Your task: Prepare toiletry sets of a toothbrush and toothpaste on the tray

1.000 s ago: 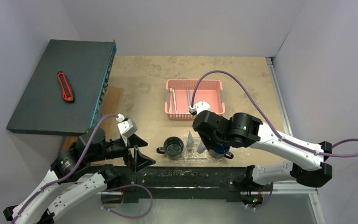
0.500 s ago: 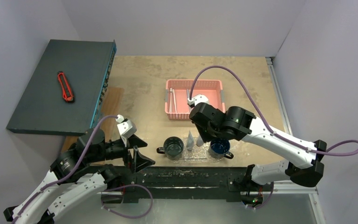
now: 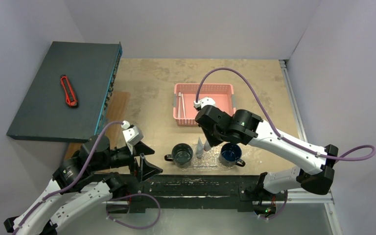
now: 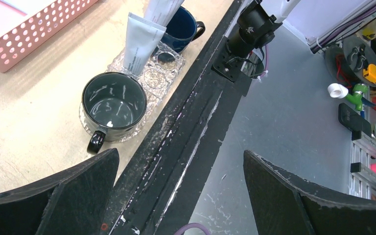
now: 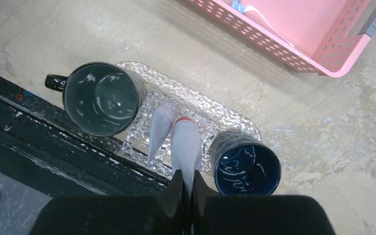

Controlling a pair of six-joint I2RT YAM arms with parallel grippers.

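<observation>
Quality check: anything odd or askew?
A red utility knife lies on the dark box, unrelated to toiletries. One tube stands loose on the tray between the empty green mug and blue mug; the right end effector grips the other tube.

The top camera looks steeply down from above and behind the arm bases, taking in the whole bench [image 3: 152, 93]. The left wrist camera sits low at the near edge, facing right past the left tool [image 4: 181, 161]. The right wrist camera looks straight down from close above, and all three views share the tray [image 3: 206, 164] with the dark green mug [image 3: 182, 154] and the blue mug [image 3: 230, 153].
</observation>
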